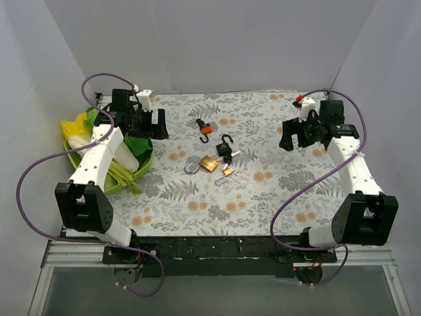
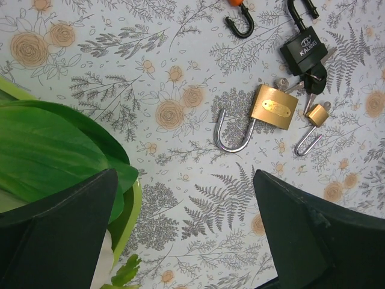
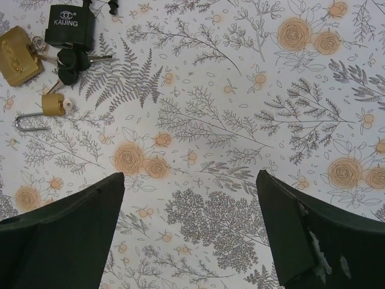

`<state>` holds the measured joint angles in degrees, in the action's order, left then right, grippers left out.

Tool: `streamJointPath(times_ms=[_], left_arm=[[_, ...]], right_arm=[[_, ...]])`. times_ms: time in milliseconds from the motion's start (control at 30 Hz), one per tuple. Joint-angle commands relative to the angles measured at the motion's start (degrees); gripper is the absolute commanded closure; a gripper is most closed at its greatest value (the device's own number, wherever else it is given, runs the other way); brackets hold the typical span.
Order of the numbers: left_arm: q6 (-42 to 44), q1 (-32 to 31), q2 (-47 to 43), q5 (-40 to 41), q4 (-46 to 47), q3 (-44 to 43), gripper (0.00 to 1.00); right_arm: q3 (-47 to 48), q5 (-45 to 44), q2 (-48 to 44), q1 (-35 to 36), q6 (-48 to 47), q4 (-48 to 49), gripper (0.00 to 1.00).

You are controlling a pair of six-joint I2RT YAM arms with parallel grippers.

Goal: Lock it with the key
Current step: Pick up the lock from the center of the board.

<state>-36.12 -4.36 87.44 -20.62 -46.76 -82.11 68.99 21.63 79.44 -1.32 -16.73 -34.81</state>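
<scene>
Left gripper (image 2: 186,241), right gripper (image 3: 189,235): spread wide, empty, flanking black padlock (image 2: 304,51); keys (image 2: 314,81) touching it, likely first pickup.

Lab rig: white enclosure walls (image 1: 210,39), floral tablecloth (image 1: 263,197)

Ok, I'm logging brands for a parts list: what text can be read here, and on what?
"KAIJING", below a small logo, on the black padlock.
The oval stamp on the big brass padlock is too blurred to read.
The small brass padlock shows no legible text.
No other text readable.
</scene>
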Motion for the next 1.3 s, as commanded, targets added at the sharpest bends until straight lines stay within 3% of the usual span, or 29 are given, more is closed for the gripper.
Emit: streamJointPath(times_ms=[0,267,333,433,600,933,1067,1267], left_arm=[[2.5,-3.5,-0.8,4.6,1.8,-1.0,0.02],[1.8,-15.1,8.9,10.9,5.8,-7.4,0.02],[1.9,-16.1,10.8,7.4,6.1,-10.3,0.02],[-1.1,-15.9,14.5,3.7,6.3,-14.1,0.02],[-6.5,-15.6,16.5,3.5,5.5,-14.8,0.02],[-9.3,-9.6,10.8,3.0,6.3,-9.4,0.02],[-13.1,-6.0,7.6,3.1,9.7,-6.6,0.02],[-19.3,-5.1,3.0,9.5,16.2,-1.1,0.02]], right_arm=[[-0.1,1.8,-1.3,0.0,0.9,0.1,0.02],[-1.0,2.0,0.8,0.0,4.7,0.8,0.02],[-1.7,2.9,1.1,0.2,5.8,1.9,0.02],[-2.5,3.3,2.5,1.2,8.8,5.5,0.02],[0.3,-1.4,7.2,10.1,15.9,11.1,0.02],[8.2,-15.7,21.2,28.4,22.3,14.9,0.02],[11.8,-20.9,25.1,32.5,23.0,15.2,0.02],[15.0,-26.8,29.6,35.9,23.7,16.9,0.02]])
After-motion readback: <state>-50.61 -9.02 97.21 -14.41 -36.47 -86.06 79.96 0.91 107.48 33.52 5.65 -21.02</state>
